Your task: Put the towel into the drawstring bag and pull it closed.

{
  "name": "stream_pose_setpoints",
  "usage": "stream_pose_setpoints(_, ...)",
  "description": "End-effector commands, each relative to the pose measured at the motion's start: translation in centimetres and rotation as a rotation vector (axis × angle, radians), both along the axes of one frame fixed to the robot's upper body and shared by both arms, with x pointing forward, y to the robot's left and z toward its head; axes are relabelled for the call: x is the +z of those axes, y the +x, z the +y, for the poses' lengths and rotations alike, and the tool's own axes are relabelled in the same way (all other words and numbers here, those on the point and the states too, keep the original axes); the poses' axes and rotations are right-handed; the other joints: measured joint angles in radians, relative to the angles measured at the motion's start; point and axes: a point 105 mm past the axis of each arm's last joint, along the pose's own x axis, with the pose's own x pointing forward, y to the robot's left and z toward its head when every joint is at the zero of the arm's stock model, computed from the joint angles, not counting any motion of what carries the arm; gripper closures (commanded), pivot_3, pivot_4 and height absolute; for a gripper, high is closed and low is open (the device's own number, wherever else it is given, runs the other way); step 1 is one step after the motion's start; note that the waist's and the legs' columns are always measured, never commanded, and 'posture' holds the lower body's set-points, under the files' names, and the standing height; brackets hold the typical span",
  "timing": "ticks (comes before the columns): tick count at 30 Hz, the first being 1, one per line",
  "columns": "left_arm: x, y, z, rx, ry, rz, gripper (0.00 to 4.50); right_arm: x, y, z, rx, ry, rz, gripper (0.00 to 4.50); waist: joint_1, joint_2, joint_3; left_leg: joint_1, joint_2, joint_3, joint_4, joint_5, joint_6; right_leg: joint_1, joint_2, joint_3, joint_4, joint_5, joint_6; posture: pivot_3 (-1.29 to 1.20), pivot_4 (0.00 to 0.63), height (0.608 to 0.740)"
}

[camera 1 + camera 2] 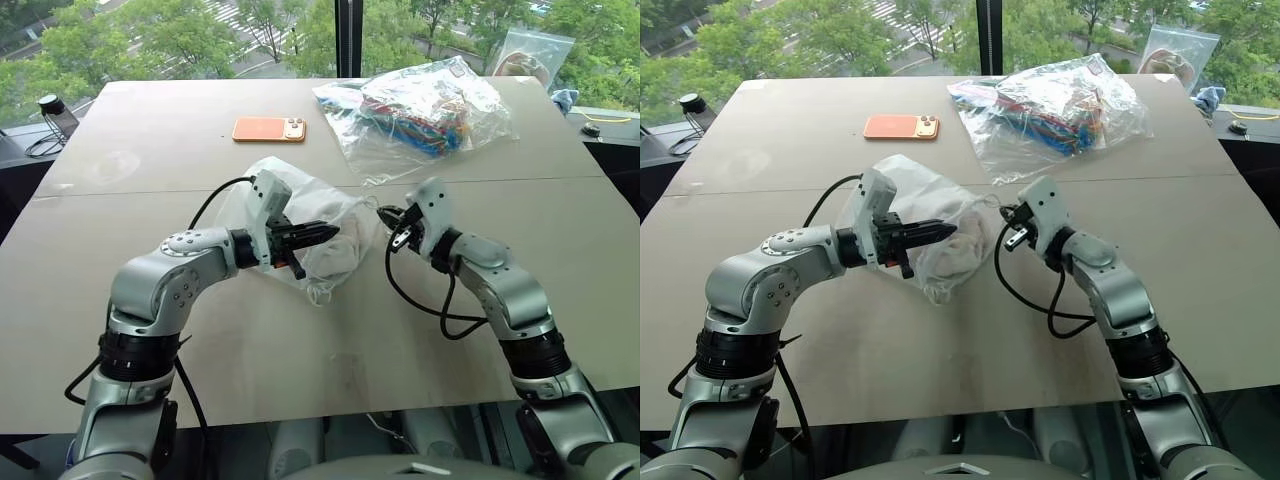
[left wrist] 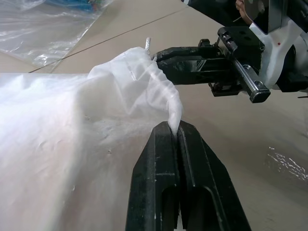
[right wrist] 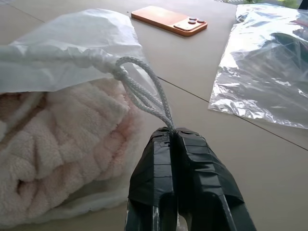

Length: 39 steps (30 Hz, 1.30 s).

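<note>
The white semi-sheer drawstring bag (image 1: 300, 215) is held just above the table's middle, bulging with the towel (image 3: 62, 144) inside it, whose ribbed pale folds show through the thin fabric. My left gripper (image 1: 325, 233) is shut on the bag's mouth fabric (image 2: 166, 98), pinching a gathered edge between its black fingers. My right gripper (image 1: 392, 218) is shut on the white cord (image 3: 147, 98), a twisted loop that runs from the bag's gathered mouth into the fingertips (image 3: 174, 136). The two grippers face each other across the bag's mouth, close together.
An orange phone (image 1: 268, 129) lies on the table behind the bag. A clear crinkly plastic bag of colourful items (image 1: 420, 110) sits at the back right. The tan table (image 1: 300, 350) has bare room in front of both arms. Windows run behind its far edge.
</note>
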Motion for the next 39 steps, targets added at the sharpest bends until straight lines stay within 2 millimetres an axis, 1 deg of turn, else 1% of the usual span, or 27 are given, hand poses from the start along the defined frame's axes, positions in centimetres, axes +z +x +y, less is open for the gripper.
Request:
stream_pose_setpoints(1,1.9,0.5,0.6,0.035,-0.004,-0.096,4.50,3.1,-0.9,-2.2,-0.040,0.012,-0.091,4.42,0.002,0.000,0.000,0.000,0.000,0.000,0.000,0.000,0.000,0.000,0.000,0.000,0.000,0.000,0.000,0.00,0.150,0.740)
stream_pose_setpoints(4,2.1,1.2,1.0,0.057,-0.001,-0.115,4.50,4.0,-2.0,-3.3,-0.039,-0.015,-0.102,4.42,0.006,0.000,0.000,0.000,0.000,0.000,0.000,0.000,0.000,0.000,0.000,-0.001,0.000,0.000,0.000,0.00,0.150,0.740)
stream_pose_setpoints(7,2.2,1.8,1.2,0.055,0.020,-0.136,4.50,4.9,-3.0,-3.6,-0.009,-0.039,-0.104,4.42,0.003,0.000,0.000,0.000,0.000,0.000,0.000,0.000,0.000,0.000,0.000,-0.001,0.000,0.000,0.000,0.00,0.150,0.740)
stream_pose_setpoints(9,2.4,2.2,1.3,0.051,0.031,-0.154,4.50,5.3,-3.9,-3.2,0.049,-0.041,-0.090,4.42,0.001,0.000,0.000,0.000,0.000,0.000,0.000,0.000,0.000,0.000,0.000,0.000,0.000,0.000,0.000,0.00,0.150,0.740)
stream_pose_setpoints(12,3.1,3.0,1.4,0.048,0.038,-0.184,4.50,5.4,-5.9,-2.0,0.185,-0.028,-0.040,4.42,0.002,0.000,0.000,0.000,0.000,-0.001,0.000,0.000,0.000,0.000,0.001,-0.001,0.000,0.000,0.000,0.00,0.150,0.740)
stream_pose_setpoints(16,3.7,3.8,1.5,0.052,0.045,-0.213,4.50,4.5,-7.7,-1.4,0.282,-0.042,0.033,4.42,0.003,0.000,0.000,0.000,0.000,0.000,0.000,0.000,0.000,0.000,0.000,-0.001,0.000,0.000,0.000,0.00,0.150,0.740)
stream_pose_setpoints(19,3.7,4.0,1.8,0.056,0.051,-0.217,4.50,4.0,-7.9,-1.5,0.273,-0.044,0.049,4.42,0.003,0.000,0.000,0.000,0.000,0.000,0.001,0.000,0.000,0.000,0.000,-0.001,0.000,0.000,0.000,0.00,0.150,0.740)
stream_pose_setpoints(20,3.6,4.0,1.9,0.058,0.054,-0.217,4.50,3.9,-7.6,-1.5,0.256,-0.032,0.047,4.42,0.003,0.000,0.000,0.000,0.000,0.000,0.001,0.000,0.000,0.000,0.000,-0.001,0.000,0.000,0.000,0.00,0.150,0.740)
stream_pose_setpoints(23,3.3,3.7,2.0,0.057,0.062,-0.213,4.50,2.7,-6.3,-1.4,0.189,-0.042,0.032,4.42,-0.001,0.000,0.000,0.000,0.000,0.000,0.001,0.000,0.000,0.000,0.000,-0.001,0.000,0.000,0.000,0.00,0.150,0.740)
stream_pose_setpoints(25,3.3,3.6,2.0,0.057,0.064,-0.211,4.50,2.1,-6.0,-1.5,0.182,-0.047,0.035,4.42,-0.001,0.000,0.000,0.000,0.000,0.000,0.001,0.000,0.000,0.000,0.001,0.000,0.001,0.000,0.000,0.00,0.150,0.740)
stream_pose_setpoints(27,3.3,3.5,2.0,0.057,0.066,-0.210,4.50,1.3,-7.1,-1.5,0.245,-0.053,0.058,3.83,0.001,0.000,0.000,0.000,0.000,0.000,0.001,0.000,0.000,0.000,0.000,0.000,0.000,0.000,0.000,0.00,0.150,0.740)
stream_pose_setpoints(28,3.3,3.5,2.0,0.058,0.066,-0.210,4.50,1.3,-7.2,-1.7,0.240,-0.052,0.054,3.48,0.003,0.000,0.000,-0.001,0.000,0.000,0.001,0.000,0.000,0.000,0.000,-0.001,0.000,0.000,0.000,0.00,0.150,0.740)
stream_pose_setpoints(30,3.3,3.4,2.1,0.059,0.067,-0.209,4.50,1.1,-7.4,-2.1,0.231,-0.071,0.049,2.56,0.003,0.000,0.000,-0.001,0.000,0.000,0.001,0.000,0.000,0.000,0.000,-0.001,0.000,0.000,0.000,0.00,0.150,0.740)
stream_pose_setpoints(31,3.3,3.4,2.1,0.060,0.067,-0.208,4.50,0.9,-7.9,-2.2,0.252,-0.084,0.057,2.13,0.004,0.000,0.000,-0.001,0.000,0.000,0.001,0.000,0.000,0.000,0.000,-0.001,0.000,0.000,0.000,0.00,0.150,0.740)
stream_pose_setpoints(33,3.3,3.3,2.1,0.061,0.067,-0.206,4.50,0.5,-8.7,-2.3,0.282,-0.096,0.070,2.13,0.004,0.000,0.000,-0.001,0.000,0.000,0.001,0.000,0.000,0.000,0.000,-0.001,0.000,0.000,0.000,0.00,0.150,0.740)
stream_pose_setpoints(34,3.2,3.4,2.1,0.061,0.067,-0.205,4.50,0.3,-8.8,-2.3,0.283,-0.102,0.069,2.13,0.004,0.000,0.000,-0.001,0.000,0.000,0.001,0.000,0.000,0.000,0.000,-0.001,0.000,0.000,0.000,0.00,0.150,0.740)
stream_pose_setpoints(36,3.2,3.4,2.0,0.060,0.066,-0.203,4.50,-0.1,-8.6,-2.3,0.276,-0.122,0.064,2.13,0.002,0.000,0.000,0.000,0.000,-0.001,0.001,0.000,0.000,0.000,0.000,-0.001,0.000,0.000,0.000,0.00,0.150,0.740)
stream_pose_setpoints(39,3.2,3.3,1.9,0.056,0.065,-0.202,4.50,-0.8,-8.0,-1.6,0.269,-0.138,0.049,2.13,-0.002,0.000,0.000,0.000,0.000,0.000,0.001,0.000,0.000,0.000,0.001,0.000,0.001,0.000,0.000,0.00,0.150,0.740)
